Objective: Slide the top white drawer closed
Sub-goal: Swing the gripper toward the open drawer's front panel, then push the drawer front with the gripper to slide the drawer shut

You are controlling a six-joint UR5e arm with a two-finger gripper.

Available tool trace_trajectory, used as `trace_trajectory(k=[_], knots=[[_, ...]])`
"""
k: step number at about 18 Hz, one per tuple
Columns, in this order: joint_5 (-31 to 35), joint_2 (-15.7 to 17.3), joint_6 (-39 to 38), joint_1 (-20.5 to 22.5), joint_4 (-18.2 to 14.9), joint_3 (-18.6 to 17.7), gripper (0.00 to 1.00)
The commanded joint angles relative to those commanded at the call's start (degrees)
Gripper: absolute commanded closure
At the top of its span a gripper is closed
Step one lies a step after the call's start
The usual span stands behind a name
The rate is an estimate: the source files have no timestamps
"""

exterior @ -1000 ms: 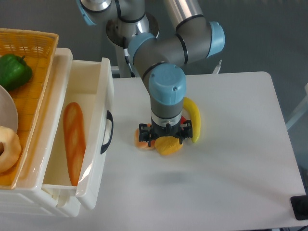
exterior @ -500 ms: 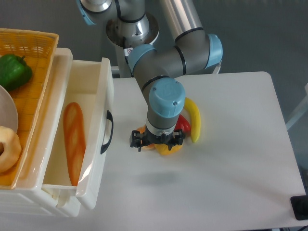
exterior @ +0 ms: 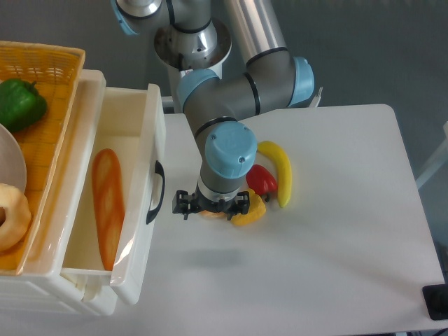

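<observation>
1. Plainly pulled out: top white drawer [exterior: 129, 140], standing open at the left edge of the tabletop [exterior: 336, 266], with its glossy front panel and black curved handle [exterior: 155, 192] facing the fruit.
2. Inside that drawer, lying lengthwise: one long baguette-like bread loaf [exterior: 109, 206].
3. Under the drawer, at its near end: part of the lower white drawer front [exterior: 84, 297].
4. Beyond the drawer, toward the frame's left edge: orange wicker basket [exterior: 42, 63] holding a green bell pepper [exterior: 21, 103] and a pale round bread ring [exterior: 12, 215].
5. Just beside the drawer handle, on its fruit side and apart from it: end effector [exterior: 210, 204], pointing straight down from the grey and blue arm [exterior: 224, 105].
6. Fingers visible below the wrist; spread wide open, and nothing visibly pinched.
7. Farther from the drawer than the end effector, partly covered by it: a small cluster of fruit, namely a yellow banana [exterior: 280, 171], a red pepper [exterior: 262, 180], a yellow-orange piece [exterior: 250, 210] and an orange piece [exterior: 210, 214] right below the tool.
</observation>
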Motion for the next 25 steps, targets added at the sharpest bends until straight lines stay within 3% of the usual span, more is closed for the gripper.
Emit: trace_trajectory(k=[25], knots=[[-1.41, 1.41, -0.7, -3.52, -1.49, 0.44, 0.0]])
